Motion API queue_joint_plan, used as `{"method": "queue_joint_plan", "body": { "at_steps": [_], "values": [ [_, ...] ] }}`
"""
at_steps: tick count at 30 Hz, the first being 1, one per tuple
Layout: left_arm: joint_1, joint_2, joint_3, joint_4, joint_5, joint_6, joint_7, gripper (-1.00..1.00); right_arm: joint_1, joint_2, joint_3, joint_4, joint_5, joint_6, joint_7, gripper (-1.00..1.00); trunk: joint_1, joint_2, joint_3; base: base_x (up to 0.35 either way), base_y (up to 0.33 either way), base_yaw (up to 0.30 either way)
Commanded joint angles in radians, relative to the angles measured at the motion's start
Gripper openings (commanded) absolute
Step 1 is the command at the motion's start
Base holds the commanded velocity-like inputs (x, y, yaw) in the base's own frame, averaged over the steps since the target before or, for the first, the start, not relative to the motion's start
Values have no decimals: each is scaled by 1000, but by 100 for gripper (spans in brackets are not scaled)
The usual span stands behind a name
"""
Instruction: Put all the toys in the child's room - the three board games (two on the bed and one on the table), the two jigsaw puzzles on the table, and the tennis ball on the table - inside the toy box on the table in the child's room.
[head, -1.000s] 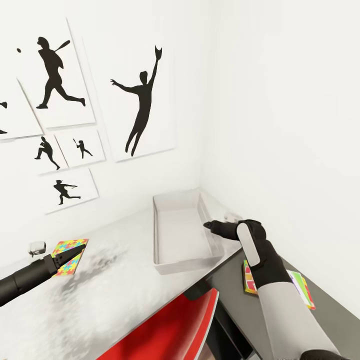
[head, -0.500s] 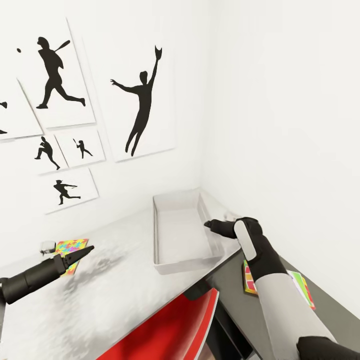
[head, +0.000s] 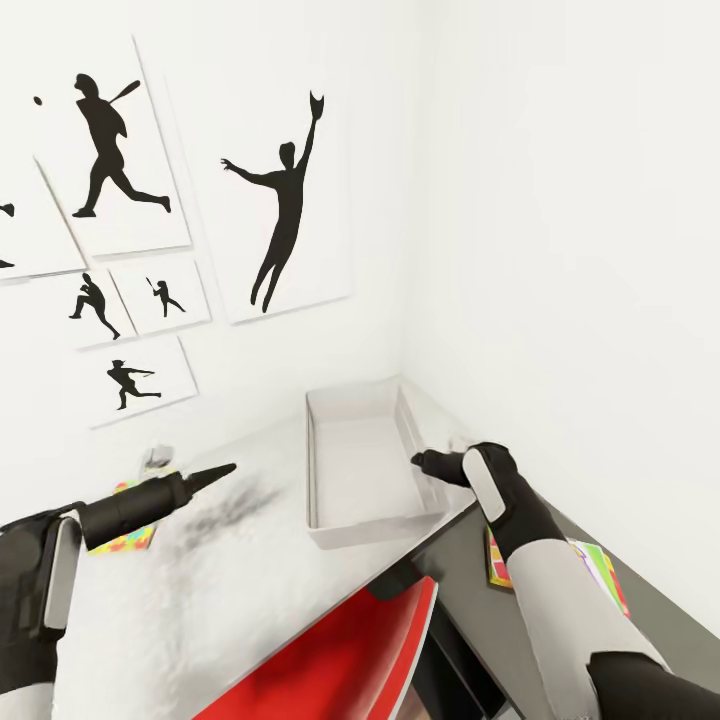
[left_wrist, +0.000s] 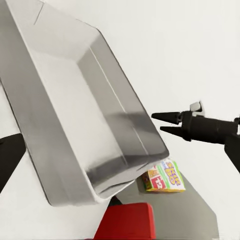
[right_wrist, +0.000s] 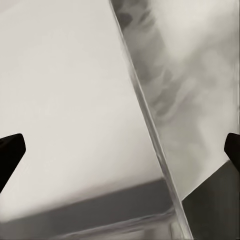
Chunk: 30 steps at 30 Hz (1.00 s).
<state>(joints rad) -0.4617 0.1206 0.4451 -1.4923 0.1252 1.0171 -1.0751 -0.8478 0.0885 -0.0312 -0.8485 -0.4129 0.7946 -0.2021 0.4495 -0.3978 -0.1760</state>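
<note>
1 grey toy box (head: 360, 470) sits on the pale table (head: 230, 590) at its far right corner, against the white walls, and nothing shows inside it. 1 jigsaw puzzle (head: 128, 538) lies flat on the table well to the left of the box, mostly hidden behind the left arm. 1 board game (head: 598, 568) with white-green print and purple lettering lies on the dark grey tabletop to the right of the table, partly covered by the right forearm; the left wrist view shows it (left_wrist: 164, 176) just past the near right corner of the box (left_wrist: 75, 115). A red chair (head: 340, 655) stands at the near edge of the table. 6 black silhouette pictures (head: 285, 200) hang on the far wall.

The left arm reaches in from the near left, level over the table. The left tool (head: 218, 470) points right toward the box, hanging apart from it and above the table, and its 2 fingers are spread wide open with nothing between them. The right arm rises from the near right, bent at the wrist. The right tool (head: 420, 460) hovers at the right wall of the box (right_wrist: 150, 125), with its 2 fingertips spread apart and holding nothing.
</note>
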Motion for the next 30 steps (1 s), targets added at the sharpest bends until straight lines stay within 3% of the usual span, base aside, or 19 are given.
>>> {"method": "queue_joint_plan", "body": {
  "at_steps": [1, 5, 11, 16, 24, 26, 28, 30],
  "values": [
    [-27, -6, -26, 1, 1, 7, 48, 100, -4, 2, -3, 1, -7, 3, -10, 100, 1, -2, -2, 0, 0, 0],
    [-65, -31, -83, 10, 2, 9, 164, 100, -18, 6, -3, 6, -4, 3, -15, 100, 1, -2, -2, 0, 0, 0],
    [-159, -119, -141, 62, -5, 9, 336, 100, -26, 11, 9, 8, -5, 7, -65, 100, 1, -2, -2, 0, 0, 0],
    [-251, -179, -202, 187, -4, 6, 527, 100, -35, 11, 14, 8, -7, 9, -92, 100, 1, -2, -2, 0, 0, 0],
    [-393, -236, -226, 403, -8, -3, 683, 100, -40, 19, 17, 8, -7, 9, -98, 100, 1, -2, -2, 0, 0, 0],
    [-434, -261, -228, 475, -9, -28, 744, 100, -40, 24, 17, 10, -6, 8, -102, 100, 1, -2, -2, 0, 0, 0],
    [-454, -272, -229, 516, -9, -47, 786, 100, -40, 28, 17, 13, -6, 8, -106, 100, 1, -2, -2, 0, 0, 0],
    [-489, -286, -233, 591, -8, -81, 866, 100, -40, 32, 17, 21, -5, 7, -115, 100, 1, -2, -2, 0, 0, 0]
  ]
}}
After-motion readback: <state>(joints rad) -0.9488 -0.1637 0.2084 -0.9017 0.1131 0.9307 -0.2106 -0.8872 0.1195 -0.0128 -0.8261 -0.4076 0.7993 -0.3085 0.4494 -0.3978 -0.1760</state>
